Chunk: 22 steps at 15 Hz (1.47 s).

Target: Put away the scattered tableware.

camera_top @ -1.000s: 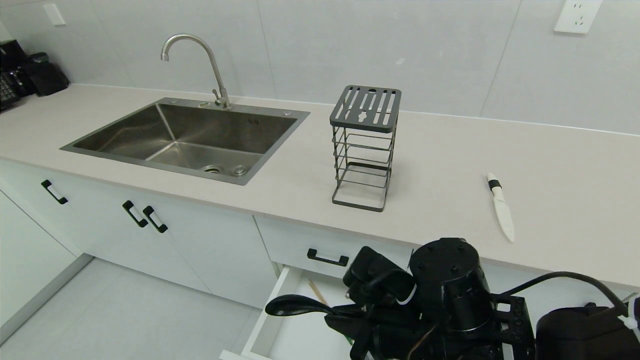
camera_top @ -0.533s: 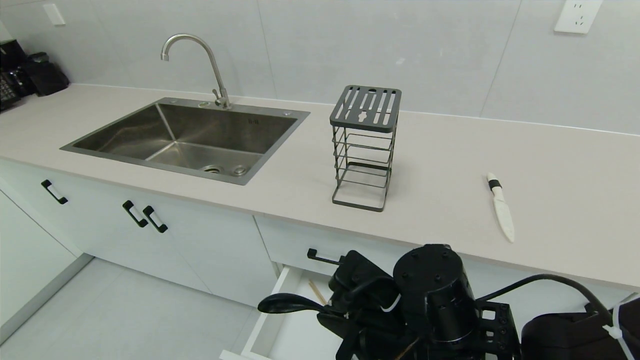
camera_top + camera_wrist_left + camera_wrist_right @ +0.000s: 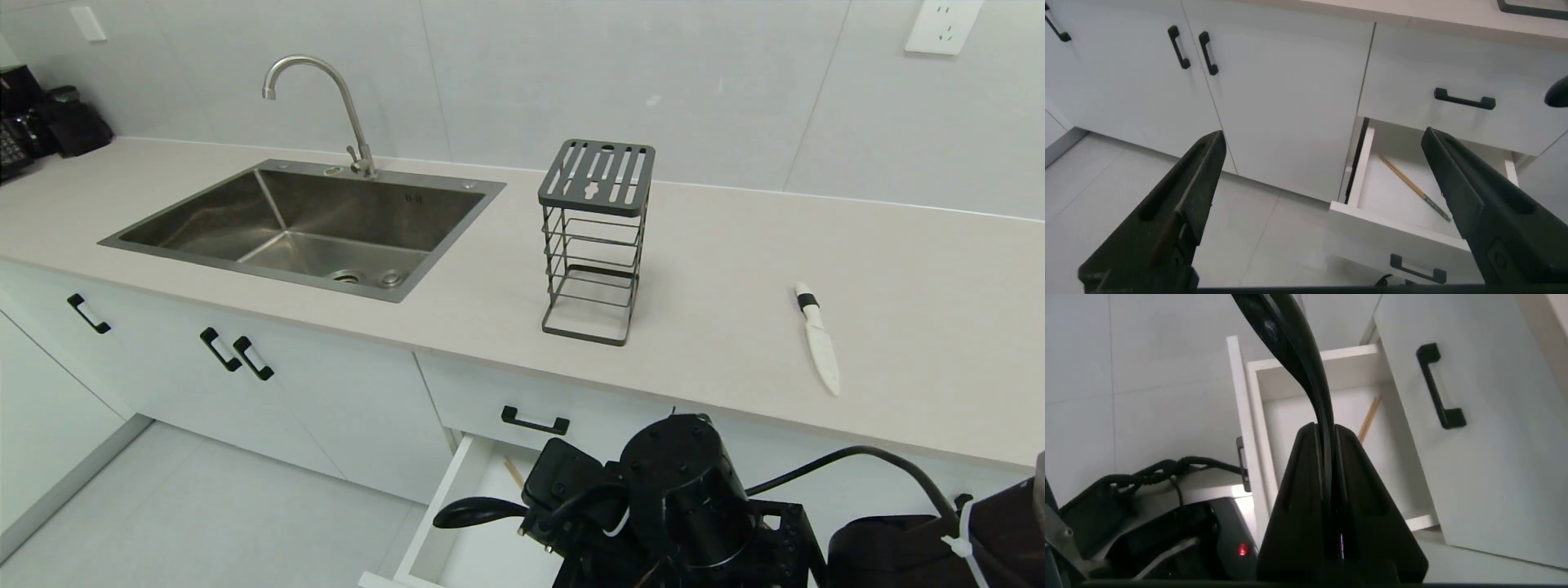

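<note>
The worktop (image 3: pixel 735 269) ran along the tiled wall, its front edge passing just above the cabinet fronts, and below that edge one drawer (image 3: pixel 445 523) stood pulled out, with open floor to its left. A closed drawer front with a black handle (image 3: pixel 535 422) sat directly above the open one. The right end effector (image 3: pixel 1327 434) was clamped narrow on the handle of a black spoon (image 3: pixel 478 512), which stuck out roughly level to the left, with its bowl over the open drawer. In the right wrist view the drawer's white walls (image 3: pixel 1245 416) lay past the spoon (image 3: pixel 1290 343), and a wooden chopstick (image 3: pixel 1369 416) rested on the drawer floor. The left end effector (image 3: pixel 1323 143) had its fingers (image 3: pixel 1200 188) spread wide and held nothing; it faced the cabinet doors and the open drawer (image 3: pixel 1360 171), where the chopstick (image 3: pixel 1413 188) lay slantwise. On the worktop a white knife (image 3: pixel 819 341) lay flat near the front edge, well apart from both end effectors, with a dark wire rack (image 3: pixel 596 245) standing upright to its left and a steel sink (image 3: pixel 310 229) beyond that.
</note>
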### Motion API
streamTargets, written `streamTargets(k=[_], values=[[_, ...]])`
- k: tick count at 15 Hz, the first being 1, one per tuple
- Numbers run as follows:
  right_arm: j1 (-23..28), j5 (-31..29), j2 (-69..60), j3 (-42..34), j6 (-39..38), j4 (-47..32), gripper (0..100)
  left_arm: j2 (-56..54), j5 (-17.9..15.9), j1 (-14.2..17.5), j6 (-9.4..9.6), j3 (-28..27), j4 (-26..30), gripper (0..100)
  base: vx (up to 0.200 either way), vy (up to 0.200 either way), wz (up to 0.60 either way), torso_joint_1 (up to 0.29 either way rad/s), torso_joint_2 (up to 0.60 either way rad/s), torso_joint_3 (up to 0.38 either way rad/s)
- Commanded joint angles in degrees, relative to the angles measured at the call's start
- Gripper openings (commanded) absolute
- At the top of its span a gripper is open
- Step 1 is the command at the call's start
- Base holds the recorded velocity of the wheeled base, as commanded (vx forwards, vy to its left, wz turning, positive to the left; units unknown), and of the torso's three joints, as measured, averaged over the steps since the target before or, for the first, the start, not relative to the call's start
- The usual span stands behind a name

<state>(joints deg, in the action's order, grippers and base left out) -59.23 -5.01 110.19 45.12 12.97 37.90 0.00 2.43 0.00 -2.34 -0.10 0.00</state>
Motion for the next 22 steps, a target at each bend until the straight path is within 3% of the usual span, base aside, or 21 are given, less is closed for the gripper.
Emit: streamTargets(k=[1,13,22], values=[[-0.8,0.1,1.7,0.8,-1.1,0.1,0,0.0,0.0,0.0,-0.03,0.0,0.0,100,0.000,0.000,0.00,0.000,0.00,0.000],[-0.4,0.6,7.9,8.2,-1.6,0.1,0,0.0,0.0,0.0,-0.03,0.0,0.0,100,0.000,0.000,0.00,-0.098,0.20,0.101],[-0.4,0.9,10.1,11.6,-1.6,0.1,0,0.0,0.0,0.0,-0.03,0.0,0.0,100,0.000,0.000,0.00,-0.191,0.37,0.179]])
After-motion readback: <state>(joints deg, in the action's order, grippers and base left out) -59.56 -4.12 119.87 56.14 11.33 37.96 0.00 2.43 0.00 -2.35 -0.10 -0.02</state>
